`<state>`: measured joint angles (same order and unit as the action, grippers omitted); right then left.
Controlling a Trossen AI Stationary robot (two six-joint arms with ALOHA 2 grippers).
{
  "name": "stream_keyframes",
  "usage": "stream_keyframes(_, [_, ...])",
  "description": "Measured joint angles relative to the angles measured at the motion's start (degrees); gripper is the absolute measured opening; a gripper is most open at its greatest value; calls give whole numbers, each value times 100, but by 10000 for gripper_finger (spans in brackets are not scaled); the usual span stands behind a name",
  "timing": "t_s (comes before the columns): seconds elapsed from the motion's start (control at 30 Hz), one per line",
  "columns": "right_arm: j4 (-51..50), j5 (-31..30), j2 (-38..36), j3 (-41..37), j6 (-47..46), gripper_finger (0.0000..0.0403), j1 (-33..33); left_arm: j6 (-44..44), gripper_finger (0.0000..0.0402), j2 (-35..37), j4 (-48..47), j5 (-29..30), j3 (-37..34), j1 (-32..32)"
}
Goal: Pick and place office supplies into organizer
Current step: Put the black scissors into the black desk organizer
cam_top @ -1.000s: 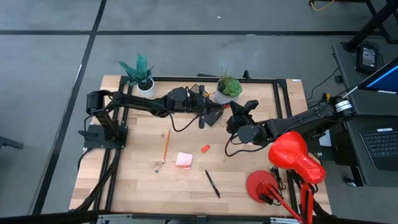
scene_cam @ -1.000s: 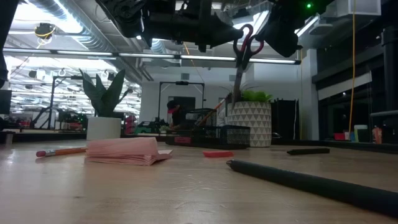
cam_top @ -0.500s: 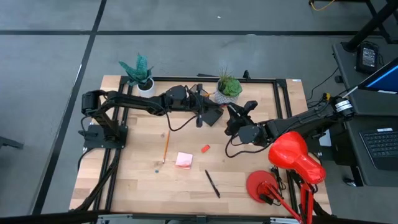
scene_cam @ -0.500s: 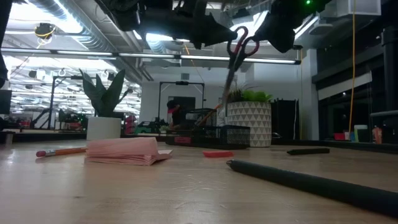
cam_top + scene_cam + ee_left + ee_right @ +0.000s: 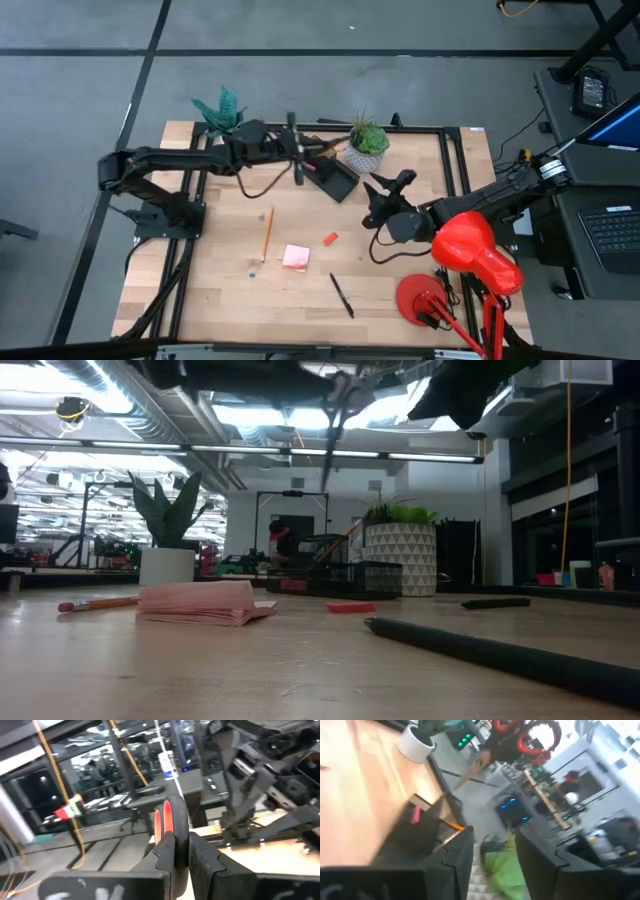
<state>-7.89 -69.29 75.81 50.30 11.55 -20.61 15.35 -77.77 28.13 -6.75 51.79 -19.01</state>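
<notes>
The red-handled scissors (image 5: pixel 167 817) are up in the air near the table's far edge, above the far end of the black organizer (image 5: pixel 338 178), with my left gripper (image 5: pixel 310 158) shut on them. In the low view the scissors (image 5: pixel 335 400) show blurred near the top. My right gripper (image 5: pixel 385 185) stands open to the right of the organizer with nothing between its fingers (image 5: pixel 457 855). On the wood lie an orange pencil (image 5: pixel 267 232), a pink sticky pad (image 5: pixel 296 257), a red eraser (image 5: pixel 330 238) and a black pen (image 5: pixel 342 295). My left gripper pinches the scissors at the red handle (image 5: pixel 166 827) between its two fingers (image 5: pixel 200 862). The fingers come level from the table's left. The scissors are lifted clear of the table, and their blades slant down below the hold (image 5: pixel 328 440).
Two potted plants stand at the far edge, one at the left (image 5: pixel 225 115) and one just behind the organizer (image 5: pixel 367 140). A red lamp (image 5: pixel 475 250) sits over the right arm at the near right. The organizer (image 5: pixel 420 835) holds a pink thing and an orange one.
My right gripper has opened and let go of the scissors, staying beside the organizer. My left gripper has carried the scissors up and toward the table's left and far edge; they have swung from hanging upright to slanting.
</notes>
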Motion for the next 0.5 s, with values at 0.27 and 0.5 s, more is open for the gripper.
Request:
stream_keyframes(0.27, [-320, 1265, 2, -402, -1433, 37, 16, -122, 24, 560, 237, -312, -786, -579])
stream_keyframes(0.5, [1079, 1606, 2, -1022, -1573, 6, 31, -501, 24, 563, 1207, -663, -1218, -897])
